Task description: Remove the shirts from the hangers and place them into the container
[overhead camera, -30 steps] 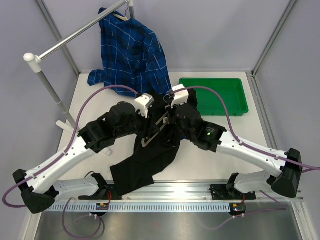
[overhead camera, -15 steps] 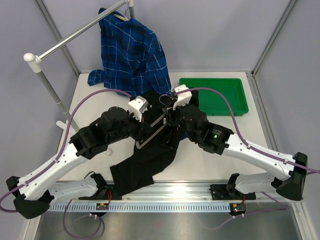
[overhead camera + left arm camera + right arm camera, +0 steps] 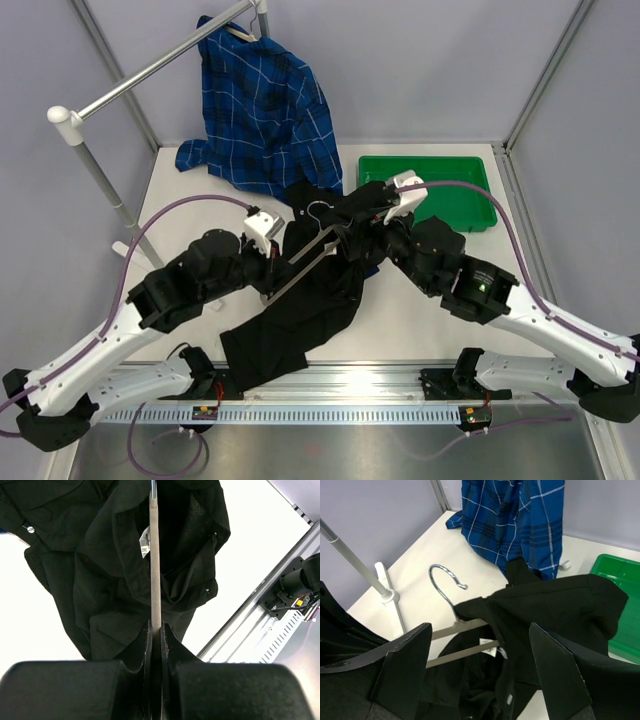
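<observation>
While draped, hanger (image 3: 155, 580) inside (left) pincer (image 3: 156, 630)

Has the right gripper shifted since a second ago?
Yes. In the top view the right gripper has swung rightward, toward the green tray, and now sits at its left edge.

Table (image 3: 400, 325): white top, lying across the middle of the frame and taking soft, even light.
Walls (image 3: 420, 70): pale lilac-grey panels, closing in the back, left and right.
Frame posts (image 3: 543, 72): grey metal, slanting up at upper left and upper right.
Clothes rail (image 3: 150, 68): silver bar slanting across the upper left, ending in a white cap (image 3: 60, 116) and standing on a thin pole (image 3: 105, 180).
Slotted metal strip (image 3: 330, 412): running along the bottom, bordering a brushed steel surface (image 3: 350, 450).
</observation>
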